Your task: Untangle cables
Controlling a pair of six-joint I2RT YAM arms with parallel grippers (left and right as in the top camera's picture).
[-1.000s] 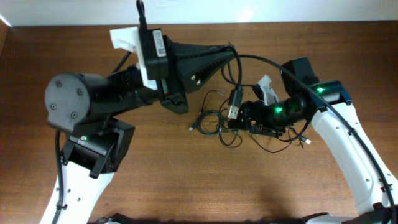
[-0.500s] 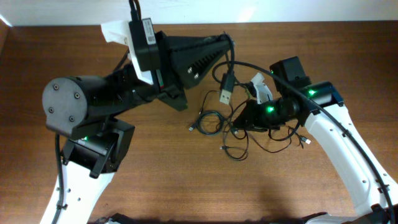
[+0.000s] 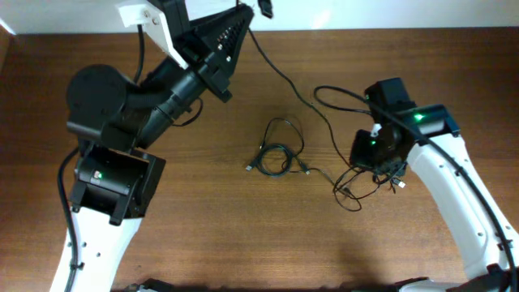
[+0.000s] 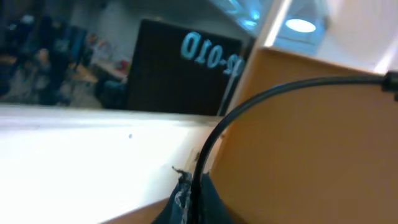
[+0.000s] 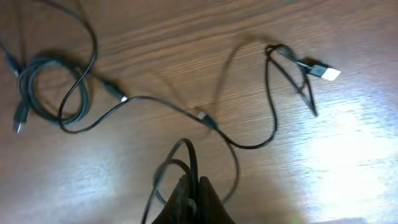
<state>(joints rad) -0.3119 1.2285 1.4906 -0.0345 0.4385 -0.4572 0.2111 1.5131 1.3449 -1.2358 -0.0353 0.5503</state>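
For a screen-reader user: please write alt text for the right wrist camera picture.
The right gripper, shut, pinches thin black cables at the bottom edge. Strands snake across the wooden table from a small coil at left to a silver-tipped plug at upper right.

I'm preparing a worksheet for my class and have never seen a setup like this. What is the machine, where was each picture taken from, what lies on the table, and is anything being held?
These are two robot arms, the left arm and the right arm, at a wooden table. One picture looks down from above. The other two come from a camera on each wrist. Thin black cables lie on the table, partly wound into a loose coil. The left gripper, held up high, pinches one cable. The right gripper, low over the table, pinches a few strands. A silver plug lies free.
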